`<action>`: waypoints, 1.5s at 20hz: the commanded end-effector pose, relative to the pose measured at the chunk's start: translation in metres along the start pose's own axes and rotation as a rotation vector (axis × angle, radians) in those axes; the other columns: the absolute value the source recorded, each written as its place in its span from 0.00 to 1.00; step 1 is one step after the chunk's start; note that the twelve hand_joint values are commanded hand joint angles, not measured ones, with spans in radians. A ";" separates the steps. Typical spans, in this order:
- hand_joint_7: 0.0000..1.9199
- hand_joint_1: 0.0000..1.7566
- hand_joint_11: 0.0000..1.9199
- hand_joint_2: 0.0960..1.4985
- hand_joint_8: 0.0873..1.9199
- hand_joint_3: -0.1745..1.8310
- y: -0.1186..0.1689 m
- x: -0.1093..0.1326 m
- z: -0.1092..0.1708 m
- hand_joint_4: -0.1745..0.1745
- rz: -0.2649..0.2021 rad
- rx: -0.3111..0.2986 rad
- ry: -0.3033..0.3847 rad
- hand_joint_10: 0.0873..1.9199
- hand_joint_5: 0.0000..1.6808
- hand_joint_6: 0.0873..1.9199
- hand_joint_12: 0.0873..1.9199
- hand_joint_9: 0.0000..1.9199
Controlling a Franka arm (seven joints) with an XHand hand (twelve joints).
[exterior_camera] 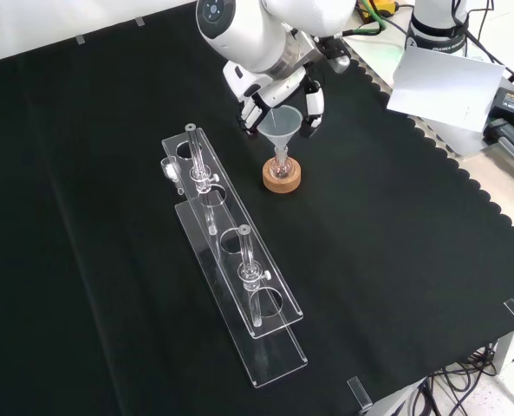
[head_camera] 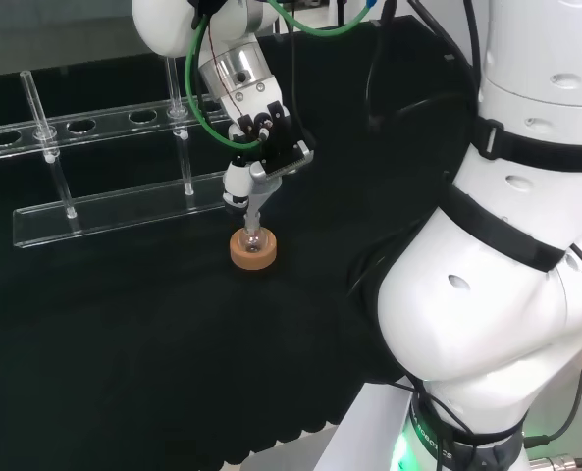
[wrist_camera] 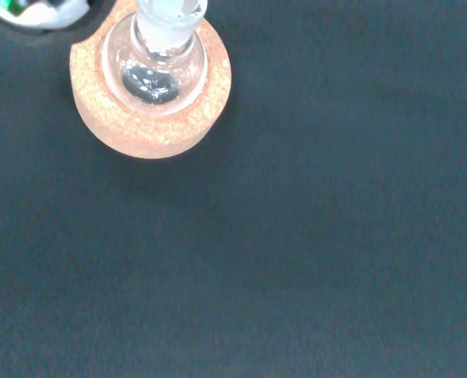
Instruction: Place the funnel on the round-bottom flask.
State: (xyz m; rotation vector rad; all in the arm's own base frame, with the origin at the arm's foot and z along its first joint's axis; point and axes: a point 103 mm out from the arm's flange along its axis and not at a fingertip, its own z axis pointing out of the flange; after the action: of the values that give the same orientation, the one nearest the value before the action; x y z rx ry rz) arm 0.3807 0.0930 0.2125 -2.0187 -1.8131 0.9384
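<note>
Small clear glass round-bottom flask [exterior_camera: 282, 163] sits upright in a round cork ring stand [exterior_camera: 282, 178] on the black-clothed surface [exterior_camera: 395, 260], neck up. Clear conical funnel [exterior_camera: 279, 126] stands upright above it, wide mouth up, stem entering the flask neck. Flask bulb appears empty in the wrist view.

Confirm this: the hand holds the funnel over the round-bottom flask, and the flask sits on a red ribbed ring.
Not quite. The stand is a cork ring, not a red ribbed one; the front view shows it plainly. The rest holds: the hand holds the funnel over the round-bottom flask.
</note>
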 end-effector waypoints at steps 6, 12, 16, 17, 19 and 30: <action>0.10 0.42 0.24 0.41 0.37 0.44 0.001 0.000 0.005 0.32 0.001 0.043 0.000 0.32 0.21 0.19 0.67 0.28; 0.03 0.40 0.20 0.38 0.34 0.43 0.000 0.001 0.005 0.33 -0.002 0.035 -0.016 0.34 0.19 0.10 0.68 0.22; 0.02 0.40 0.19 0.35 0.34 0.41 0.000 -0.001 0.007 0.33 -0.004 0.034 -0.014 0.34 0.19 0.06 0.69 0.20; 0.02 0.39 0.19 0.35 0.34 0.41 0.000 -0.002 0.007 0.34 -0.006 0.033 -0.013 0.35 0.18 0.05 0.69 0.20; 0.01 0.38 0.18 0.34 0.33 0.40 0.000 -0.003 0.008 0.34 -0.011 0.030 -0.009 0.35 0.17 0.03 0.69 0.18; 0.00 0.24 0.12 0.35 0.16 0.20 -0.018 -0.007 -0.001 0.38 -0.093 -0.110 0.054 0.39 0.09 0.00 0.72 0.09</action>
State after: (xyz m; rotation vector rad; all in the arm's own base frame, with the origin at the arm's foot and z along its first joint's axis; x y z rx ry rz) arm 0.3710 0.0882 0.2151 -1.9943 -1.8717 0.8745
